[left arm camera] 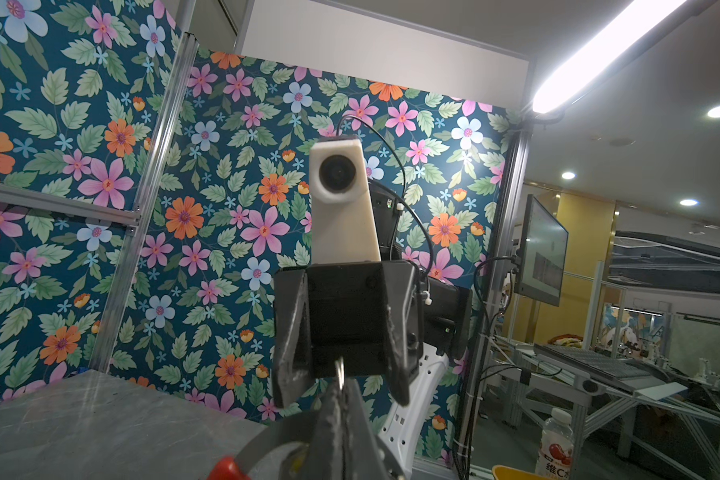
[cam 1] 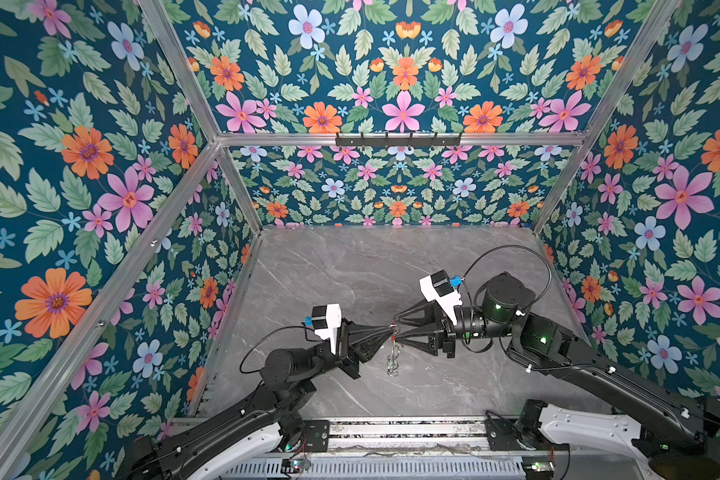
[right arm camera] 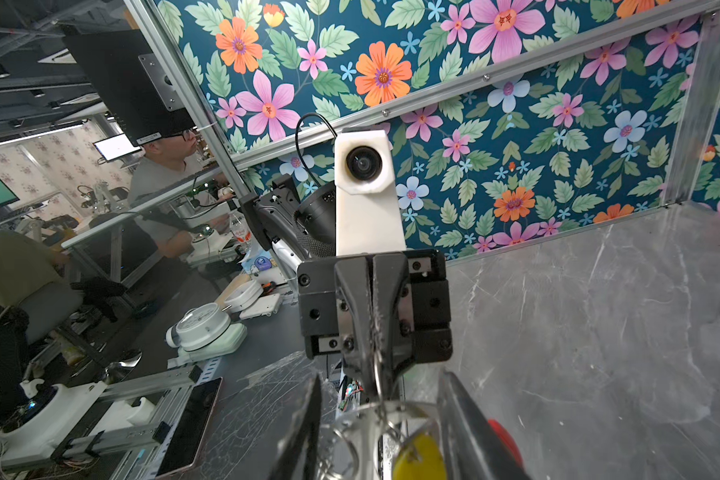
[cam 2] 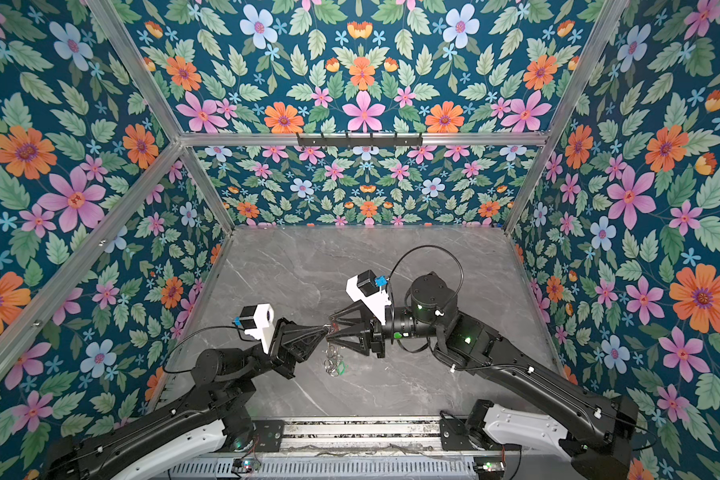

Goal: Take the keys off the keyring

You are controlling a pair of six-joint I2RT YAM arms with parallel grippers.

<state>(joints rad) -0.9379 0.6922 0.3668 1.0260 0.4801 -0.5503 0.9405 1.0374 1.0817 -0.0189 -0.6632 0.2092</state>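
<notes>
Both grippers meet above the middle of the grey marble table. My left gripper is shut on a thin wire loop of the keyring. The keyring's flat grey band with its red sleeve hangs just below those fingers. My right gripper faces it, jaws apart, straddling the ring and a yellow tag. More wire loops dangle well above the table, with a green tag among them. I cannot make out the keys' silver blades.
Floral walls on an aluminium frame close the table in on three sides. A black hook rail is mounted high on the back wall. Both arm bases sit on the metal rail along the front edge.
</notes>
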